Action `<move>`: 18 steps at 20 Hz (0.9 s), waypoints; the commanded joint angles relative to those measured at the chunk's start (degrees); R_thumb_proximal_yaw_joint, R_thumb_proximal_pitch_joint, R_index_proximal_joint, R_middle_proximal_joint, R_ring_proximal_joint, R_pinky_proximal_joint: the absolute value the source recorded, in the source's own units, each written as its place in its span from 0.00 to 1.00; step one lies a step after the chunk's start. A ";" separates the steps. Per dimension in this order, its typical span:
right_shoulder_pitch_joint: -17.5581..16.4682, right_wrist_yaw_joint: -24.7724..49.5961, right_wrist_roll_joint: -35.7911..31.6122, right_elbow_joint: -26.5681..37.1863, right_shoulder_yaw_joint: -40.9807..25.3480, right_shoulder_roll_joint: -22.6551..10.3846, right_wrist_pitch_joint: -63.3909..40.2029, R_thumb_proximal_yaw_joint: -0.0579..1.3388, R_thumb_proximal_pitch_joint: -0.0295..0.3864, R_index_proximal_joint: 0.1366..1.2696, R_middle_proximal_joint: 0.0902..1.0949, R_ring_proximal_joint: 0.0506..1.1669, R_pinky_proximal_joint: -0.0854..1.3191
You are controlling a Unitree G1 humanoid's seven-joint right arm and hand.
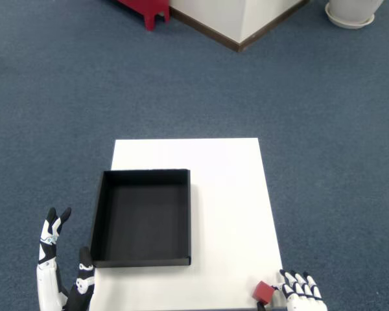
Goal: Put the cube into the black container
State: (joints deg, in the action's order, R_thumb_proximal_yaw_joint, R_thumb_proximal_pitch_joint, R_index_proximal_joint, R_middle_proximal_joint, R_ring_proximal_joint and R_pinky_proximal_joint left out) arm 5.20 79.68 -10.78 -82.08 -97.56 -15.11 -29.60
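The small red cube lies on the white table at its front right corner, near the bottom edge of the head view. My right hand is just right of the cube, fingers stretched forward and apart, with the index side at or touching the cube. My right thumb and index finger are closed on the cube, and the palm and thumb are mostly cut off by the frame edge. The black container, a shallow open rectangular tray, sits empty on the table's left half, well to the left of and beyond the cube.
My left hand hovers open off the table's front left corner, beside the container. Blue carpet surrounds the table. A red stool, a white wall corner and a white pot base stand far away.
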 commanded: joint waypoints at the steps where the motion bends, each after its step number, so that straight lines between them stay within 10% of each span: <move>1: 0.26 1.80 -0.29 -0.61 0.10 -1.29 -1.10 0.90 0.51 0.78 0.17 0.15 0.08; 18: 10.63 16.37 8.19 0.04 -0.89 0.56 -13.39 0.90 0.50 0.79 0.17 0.13 0.05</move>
State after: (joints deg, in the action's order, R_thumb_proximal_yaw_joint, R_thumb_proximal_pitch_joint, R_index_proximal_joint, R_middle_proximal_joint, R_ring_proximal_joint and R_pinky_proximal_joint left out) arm 14.65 92.36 -2.58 -81.90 -99.38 -13.75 -41.01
